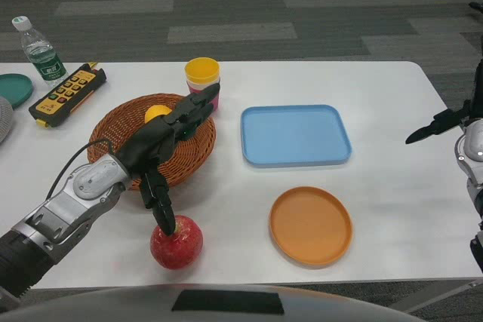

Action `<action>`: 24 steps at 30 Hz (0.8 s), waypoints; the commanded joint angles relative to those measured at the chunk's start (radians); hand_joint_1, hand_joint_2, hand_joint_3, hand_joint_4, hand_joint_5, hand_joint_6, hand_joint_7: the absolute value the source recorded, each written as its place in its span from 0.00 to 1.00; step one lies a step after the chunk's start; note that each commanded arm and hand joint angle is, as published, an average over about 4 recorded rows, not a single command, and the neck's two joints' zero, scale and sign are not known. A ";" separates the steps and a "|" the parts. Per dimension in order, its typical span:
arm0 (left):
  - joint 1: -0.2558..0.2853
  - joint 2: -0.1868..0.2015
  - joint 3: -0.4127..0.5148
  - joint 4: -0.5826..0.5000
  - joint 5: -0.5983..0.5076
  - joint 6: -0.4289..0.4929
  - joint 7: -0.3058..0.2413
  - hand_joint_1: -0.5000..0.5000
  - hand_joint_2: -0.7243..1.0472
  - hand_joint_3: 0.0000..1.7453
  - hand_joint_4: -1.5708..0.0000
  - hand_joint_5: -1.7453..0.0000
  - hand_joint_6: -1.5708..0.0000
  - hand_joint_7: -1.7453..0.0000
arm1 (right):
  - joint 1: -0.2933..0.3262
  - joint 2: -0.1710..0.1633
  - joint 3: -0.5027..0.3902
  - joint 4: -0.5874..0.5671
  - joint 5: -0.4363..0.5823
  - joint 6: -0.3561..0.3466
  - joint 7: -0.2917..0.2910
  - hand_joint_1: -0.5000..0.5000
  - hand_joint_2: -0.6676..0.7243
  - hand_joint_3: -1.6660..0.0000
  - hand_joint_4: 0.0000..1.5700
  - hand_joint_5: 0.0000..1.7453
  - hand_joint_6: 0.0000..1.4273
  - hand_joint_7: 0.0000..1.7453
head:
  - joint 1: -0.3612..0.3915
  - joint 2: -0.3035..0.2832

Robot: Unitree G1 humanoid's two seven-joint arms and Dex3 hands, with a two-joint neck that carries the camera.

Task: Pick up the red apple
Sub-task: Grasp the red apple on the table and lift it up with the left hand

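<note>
Resting near edge: the red apple (pixel 176 242) is seen on the white worktop (pixel 392 186), close to its front rim and just in front of the wicker basket (pixel 128 130).
Left hand: the left hand (pixel 162 148) is held above the apple with its fingers (pixel 163 213) spread wide; one is pointed down onto the apple's top, the others are stretched over the basket. Nothing is gripped yet.
Right hand: the right hand (pixel 441 124) is kept at the far right edge, well apart, and only partly shown (whether it is open cannot be told).
Nearby: an orange plate (pixel 310 225) lies beside the apple, a blue tray (pixel 296 135) behind it; a yellow fruit (pixel 157 112) sits in the basket.
Risk: the apple could be rolled toward the front rim if it is pressed from one side only.
Cause: a single contact on a round, smooth fruit; a wider wrap would be needed.
</note>
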 commanded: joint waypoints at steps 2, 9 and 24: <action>-0.052 0.012 -0.050 -0.011 0.050 0.035 -0.042 1.00 0.15 0.03 1.00 1.00 1.00 1.00 | -0.005 -0.025 0.001 0.001 0.003 0.001 -0.004 0.08 1.00 1.00 0.00 0.00 0.00 0.00 | 0.005 -0.004; -0.086 0.016 -0.085 -0.020 0.073 0.049 -0.068 1.00 0.20 0.03 1.00 1.00 1.00 1.00 | -0.006 -0.035 0.002 0.001 0.003 0.001 -0.004 0.08 1.00 1.00 0.00 0.00 0.00 0.00 | 0.008 -0.019; -0.125 0.022 -0.145 -0.043 0.148 0.049 -0.108 1.00 0.20 0.05 1.00 1.00 1.00 1.00 | -0.010 -0.038 -0.001 0.004 0.003 0.001 -0.004 0.06 1.00 1.00 0.00 0.00 0.00 0.00 | 0.003 -0.035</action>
